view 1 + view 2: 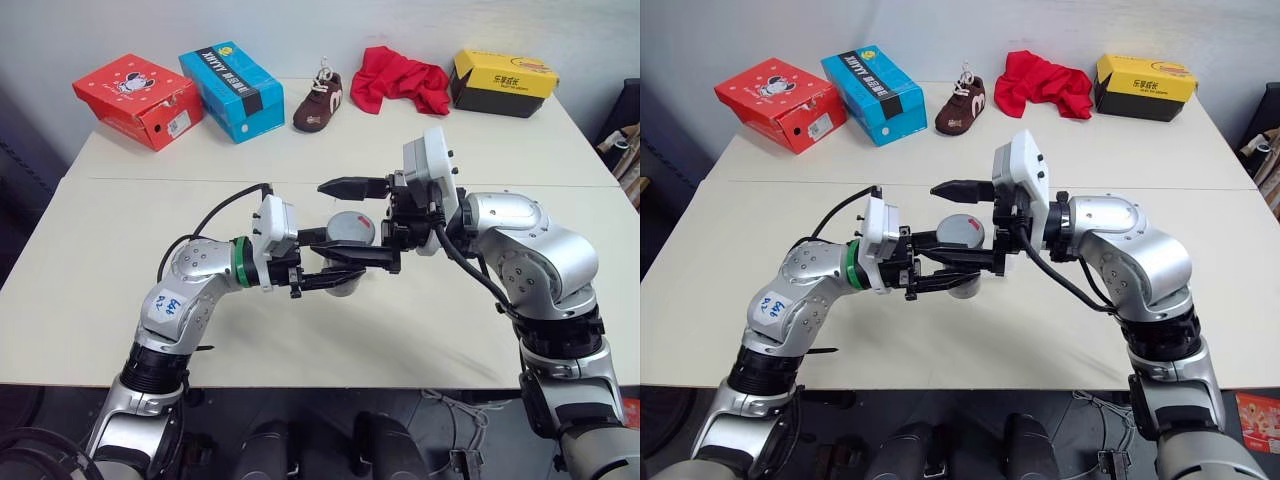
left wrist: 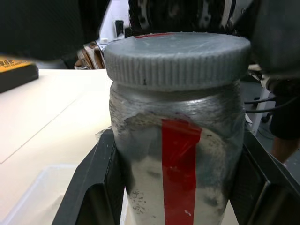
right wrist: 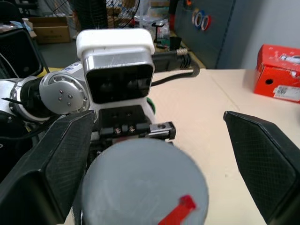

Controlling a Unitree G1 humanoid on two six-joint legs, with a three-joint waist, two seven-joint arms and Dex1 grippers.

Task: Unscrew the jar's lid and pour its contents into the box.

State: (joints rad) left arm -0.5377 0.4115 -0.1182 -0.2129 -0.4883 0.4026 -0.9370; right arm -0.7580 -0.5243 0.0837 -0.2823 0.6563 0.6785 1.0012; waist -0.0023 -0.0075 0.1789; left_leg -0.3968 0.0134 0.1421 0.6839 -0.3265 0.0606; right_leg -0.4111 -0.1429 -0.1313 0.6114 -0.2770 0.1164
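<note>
The silvery-grey jar (image 2: 140, 187) with its red stripe is held above the middle of the table, and my left gripper (image 1: 375, 268) is shut on its body. Its ribbed grey lid (image 1: 350, 228) is on and faces up. My right gripper (image 3: 154, 154) comes in from the right and is open, with one black finger (image 3: 51, 164) on each side of the lid and apart from it. Under the jar, a pale clear box (image 2: 33, 197) lies on the table, partly hidden. The contents cannot be made out through the jar's wall.
Along the table's far edge stand a red shoe box (image 1: 135, 100), a blue shoe box (image 1: 232, 90), a brown shoe (image 1: 320, 100), a red cloth (image 1: 400, 80) and a yellow-black box (image 1: 503, 82). Both arms hang over the beige table (image 1: 120, 300).
</note>
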